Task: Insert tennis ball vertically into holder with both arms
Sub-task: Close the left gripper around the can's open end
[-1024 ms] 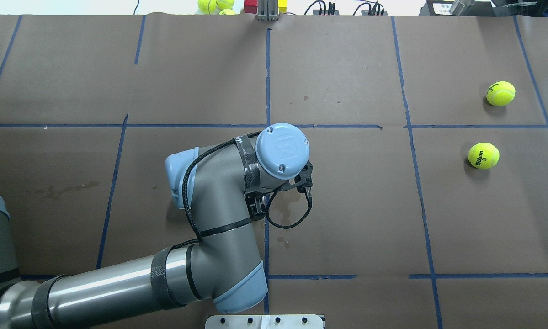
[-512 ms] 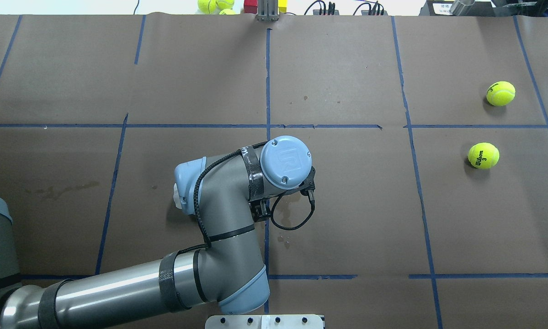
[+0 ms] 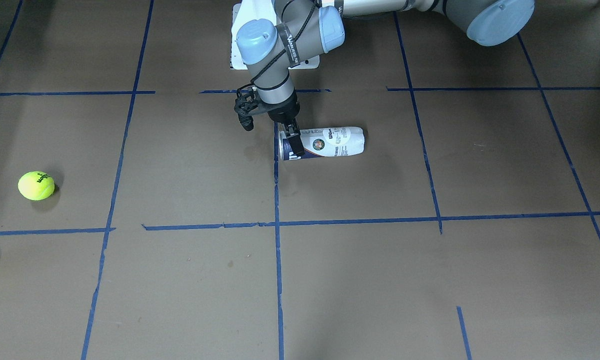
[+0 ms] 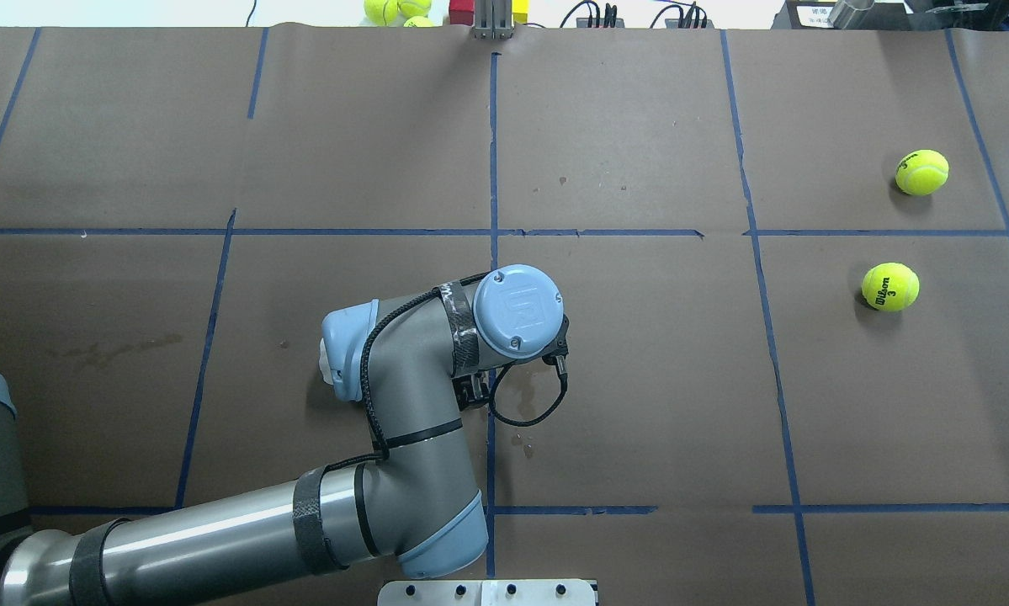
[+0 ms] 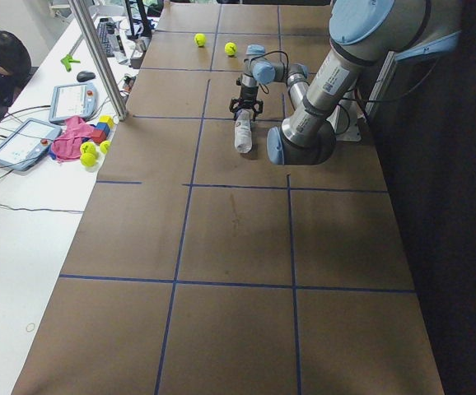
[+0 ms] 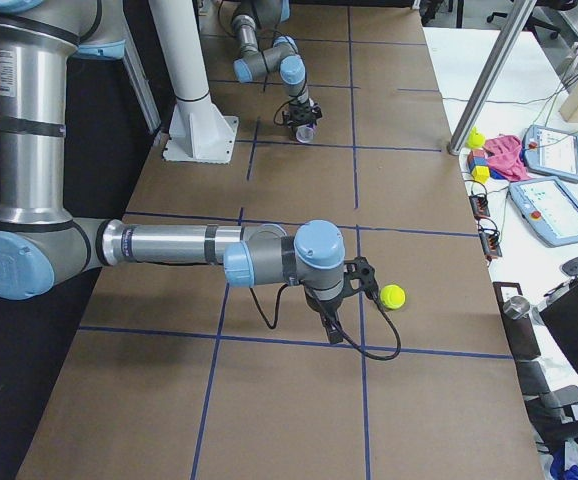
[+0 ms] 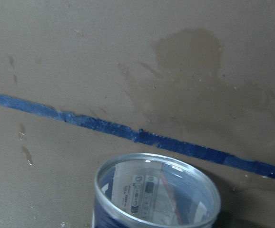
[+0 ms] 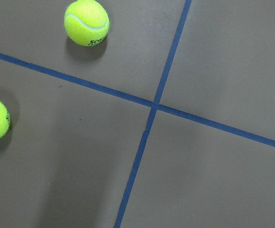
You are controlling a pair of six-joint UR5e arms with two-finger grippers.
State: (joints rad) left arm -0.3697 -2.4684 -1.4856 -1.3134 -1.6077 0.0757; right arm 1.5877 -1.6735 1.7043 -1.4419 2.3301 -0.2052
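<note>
The holder (image 3: 330, 142) lies on its side near the middle of the tabletop's (image 3: 380, 280) robot-side edge, its open end directly beneath the left gripper (image 3: 292, 145). The open jaws do not clamp it.

My left arm (image 4: 403, 396) lowers its wrist toward the table. In the overhead view the round blue wrist cap (image 4: 518, 313) sits closer to the near edge of the table (image 4: 639, 404) than a second ago. The black cable loop (image 4: 531, 414) comes down with it. A white sliver of the holder (image 3: 330, 142), hidden a second ago, peeks out beside the other blue joint cap (image 4: 346, 349).
</note>
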